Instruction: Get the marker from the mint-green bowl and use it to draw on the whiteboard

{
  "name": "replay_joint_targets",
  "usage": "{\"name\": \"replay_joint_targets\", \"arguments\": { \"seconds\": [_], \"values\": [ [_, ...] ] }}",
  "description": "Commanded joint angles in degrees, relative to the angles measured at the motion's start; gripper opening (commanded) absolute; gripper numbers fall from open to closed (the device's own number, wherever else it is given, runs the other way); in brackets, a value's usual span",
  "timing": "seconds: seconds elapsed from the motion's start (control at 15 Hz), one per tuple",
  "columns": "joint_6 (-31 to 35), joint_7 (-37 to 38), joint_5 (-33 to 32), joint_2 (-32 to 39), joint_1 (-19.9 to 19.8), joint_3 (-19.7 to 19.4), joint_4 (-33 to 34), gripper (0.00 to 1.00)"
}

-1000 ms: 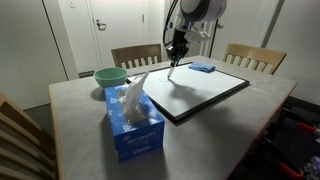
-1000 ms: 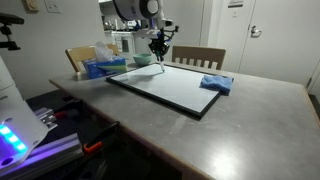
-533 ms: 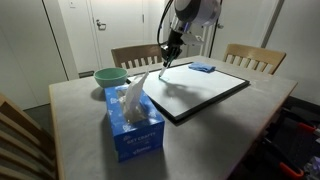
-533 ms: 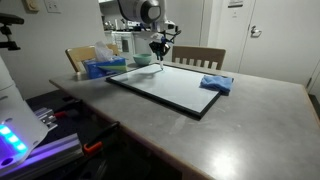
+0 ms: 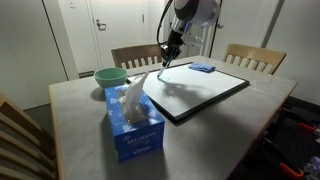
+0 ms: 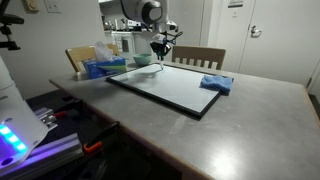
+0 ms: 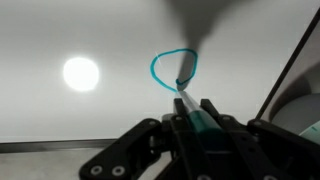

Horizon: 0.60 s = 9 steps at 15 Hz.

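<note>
No legible text, brand, number or sign found. Print on blue tissue box (image 5: 135,128) too small to read. Teal loop (image 7: 172,68) on whiteboard (image 7: 80,110) forms no letter

Whiteboard (image 5: 205,92) and neighbours on the table (image 5: 80,105)
From the board's centre, the eraser pad (image 5: 202,68) is lying on it at twelve o'clock, the marker (image 7: 188,95) is hanging over its ten o'clock corner, the bowl (image 5: 110,76) is sitting at nine, and the tissue box (image 5: 133,125) at eight.

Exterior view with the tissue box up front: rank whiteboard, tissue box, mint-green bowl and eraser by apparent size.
1. whiteboard and tissue box: they fill about the same area. The box is nearest the camera, so I won't rank these two.
2. mint-green bowl
3. blue eraser
</note>
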Motion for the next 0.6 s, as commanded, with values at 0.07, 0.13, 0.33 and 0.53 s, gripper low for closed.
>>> {"name": "replay_joint_targets", "arguments": {
  "seconds": [0.07, 0.13, 0.33, 0.53],
  "values": [
    [0.1, 2.1, -2.1, -1.8, 2.5, -3.1, -1.6, 0.05],
    [-0.5, 2.6, -2.9, -2.3, 3.3, -3.9, -1.3, 0.05],
    [-2.5, 4.8, -6.6, -3.7, 5.9, -6.6, -0.4, 0.05],
    [-5.2, 8.2, -11.0, -5.6, 8.4, -9.7, 0.1, 0.05]
  ]
}}
